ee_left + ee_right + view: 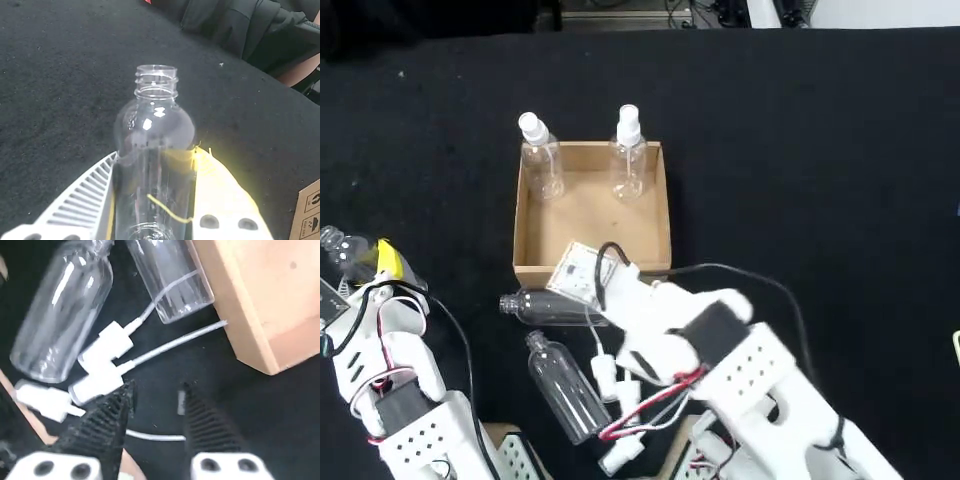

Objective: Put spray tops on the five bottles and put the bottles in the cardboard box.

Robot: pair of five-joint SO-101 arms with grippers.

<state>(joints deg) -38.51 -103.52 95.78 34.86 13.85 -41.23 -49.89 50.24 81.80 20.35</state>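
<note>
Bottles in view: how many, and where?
5. Two clear plastic bottles with white spray tops stand in the brown cardboard box; two uncapped bottles lie on the black table near it; one uncapped bottle sits in the left pincer.

Bright even light, glints on bottle

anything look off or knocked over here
Two uncapped bottles lie on their sides before the cardboard box, loose spray tops scattered beside them. Nothing spilled or broken; the two capped bottles inside stand upright.
</note>
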